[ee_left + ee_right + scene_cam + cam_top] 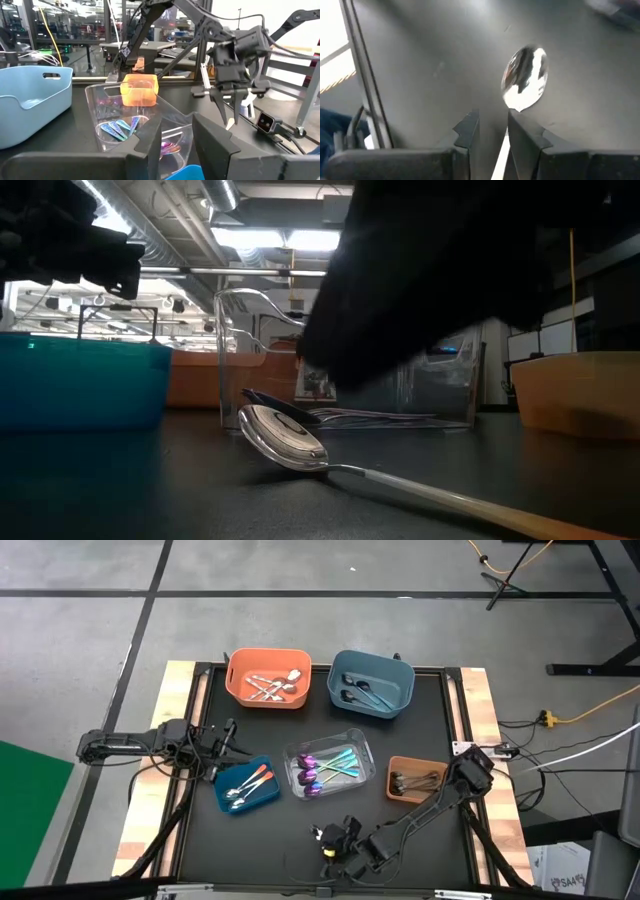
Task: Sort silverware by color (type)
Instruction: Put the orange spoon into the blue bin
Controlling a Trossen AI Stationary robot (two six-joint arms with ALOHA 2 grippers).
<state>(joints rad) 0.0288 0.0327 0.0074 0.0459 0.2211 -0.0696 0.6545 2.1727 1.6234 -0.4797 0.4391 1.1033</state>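
Black desk carries five sorting bins; right end effector works at its near edge, left end effector waits, fingers parted and empty, by the small blue bin. Step in hand, by judgement: grasping the last loose piece. Right fingers straddle the handle of a polished silver spoon lying flat, not closed on it; next they must close and lift.

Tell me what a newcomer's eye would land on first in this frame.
Probably the lone spoon lying on the black mat at the table's near edge, with the right gripper low over its handle, fingers either side. Next, the filled bins behind it: the clear bin of iridescent pieces at centre, and orange bin and blue-grey bin at the far edge.
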